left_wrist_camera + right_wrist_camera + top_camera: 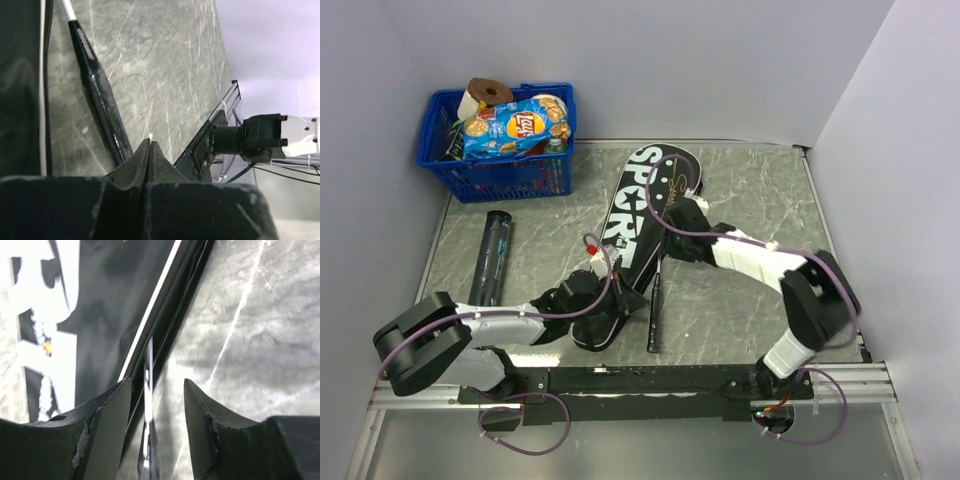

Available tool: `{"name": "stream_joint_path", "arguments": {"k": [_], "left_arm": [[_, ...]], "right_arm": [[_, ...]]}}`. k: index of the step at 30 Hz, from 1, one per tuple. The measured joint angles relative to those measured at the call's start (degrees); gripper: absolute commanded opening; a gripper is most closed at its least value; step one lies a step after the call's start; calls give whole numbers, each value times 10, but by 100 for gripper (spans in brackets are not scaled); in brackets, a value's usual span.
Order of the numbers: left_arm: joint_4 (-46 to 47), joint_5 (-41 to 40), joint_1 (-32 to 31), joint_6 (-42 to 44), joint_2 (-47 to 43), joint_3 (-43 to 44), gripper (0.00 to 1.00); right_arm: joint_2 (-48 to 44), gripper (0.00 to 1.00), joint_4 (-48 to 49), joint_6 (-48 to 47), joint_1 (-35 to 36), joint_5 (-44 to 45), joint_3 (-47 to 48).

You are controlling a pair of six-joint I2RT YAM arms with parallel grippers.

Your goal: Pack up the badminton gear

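The black cover (638,205) lettered "SPORT" lies slanted mid-table. One racket's black handle (655,312) sticks out from its right edge, and the silver shaft runs up under the cover. My right gripper (666,216) is open low over that edge. In the right wrist view its fingers straddle the silver shaft (148,371) beside the cover (100,295) without touching it. My left gripper (628,298) is shut and empty by the cover's lower end. Its tips (150,143) sit beside the handle (97,95). The dark tube (492,255) lies at the left. No shuttlecocks or second racket show.
A blue basket (470,165) of snacks stands at the back left corner. Grey walls close in the table at left, back and right. The arms' mounting rail (660,380) runs along the near edge, also seen in the left wrist view (220,120).
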Motion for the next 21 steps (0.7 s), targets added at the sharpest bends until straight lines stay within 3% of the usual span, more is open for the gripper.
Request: {"name": "stream_joint_path", "arguments": {"k": [5,12,21], "left_arm": [[-33,-7,0,22,8,35,1],[-220,-92,0,93,3,154,42],[-391,-189,-2,165,24,226,71]], "right_arm": [[-90,59,-8,-10,0,-23,-44],[-188,60,-17,-10,1,-67,-144],[-264,61,-25,-7,3,-92,-238]]}}
